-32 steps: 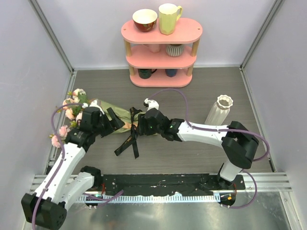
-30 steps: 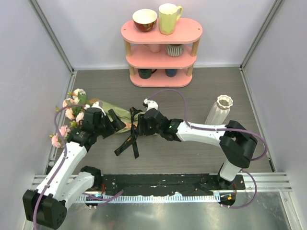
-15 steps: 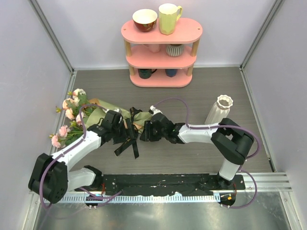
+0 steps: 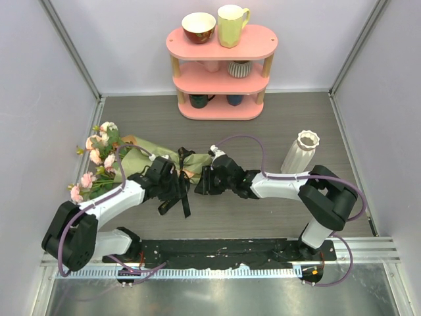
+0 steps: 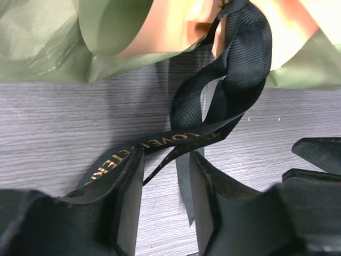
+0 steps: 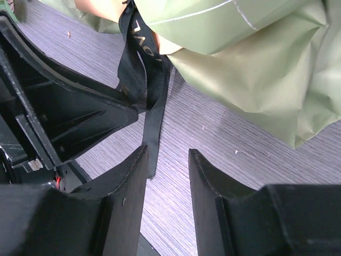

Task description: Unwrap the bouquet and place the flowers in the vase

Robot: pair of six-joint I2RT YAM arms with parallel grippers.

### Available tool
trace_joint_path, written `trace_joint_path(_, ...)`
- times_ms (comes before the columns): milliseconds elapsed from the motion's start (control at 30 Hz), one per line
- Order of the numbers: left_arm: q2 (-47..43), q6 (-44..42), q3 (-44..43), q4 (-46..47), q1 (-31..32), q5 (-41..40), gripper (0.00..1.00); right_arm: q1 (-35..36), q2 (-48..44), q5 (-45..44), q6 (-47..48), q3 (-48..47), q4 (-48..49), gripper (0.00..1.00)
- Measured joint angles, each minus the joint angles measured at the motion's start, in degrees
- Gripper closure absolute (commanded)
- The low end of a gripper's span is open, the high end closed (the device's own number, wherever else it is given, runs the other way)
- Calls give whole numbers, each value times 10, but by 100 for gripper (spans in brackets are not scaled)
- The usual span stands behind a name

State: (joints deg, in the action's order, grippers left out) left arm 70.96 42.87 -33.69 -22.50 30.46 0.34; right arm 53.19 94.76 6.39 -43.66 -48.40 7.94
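While tied and lying left of centre on bench (image 4: 276, 125), well apart from vase (image 4: 301, 153), rate bouquet (image 4: 155, 153) light, paper (image 5: 48, 37) crinkly and slick, ribbon (image 5: 237, 80) limp; take hold at ribbon tail lying inside half-open left tool (image 5: 165, 157), parted right tool (image 6: 168, 154) empty beside it, neither clamped.

A pink shelf (image 4: 262, 41) holds a bowl (image 4: 198, 26) and yellow mug (image 4: 231, 25).
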Motion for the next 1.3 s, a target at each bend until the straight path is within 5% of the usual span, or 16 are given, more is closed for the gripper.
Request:
trace_joint_path(167, -20, -1, 5, -8, 2, -3, 100, 0, 2, 13, 0, 0, 5, 57)
trace_joint_path(567, -153, 0, -98, -56, 2, -2, 100, 0, 13, 30, 0, -1, 6, 53)
trace_joint_path(1133, -104, -24, -255, -83, 2, -10, 100, 17, 54, -13, -7, -44, 0, 56)
trace_joint_path(1200, -85, -24, -255, -79, 2, 13, 92, 14, 20, -30, -4, -28, -10, 55)
trace_joint_path(1233, -75, -24, -252, -79, 2, 20, 71, 11, 3, -37, -2, -24, -15, 54)
trace_joint_path(1300, -71, -24, -238, -75, 2, 23, 54, 6, -24, -44, 3, -21, -20, 50)
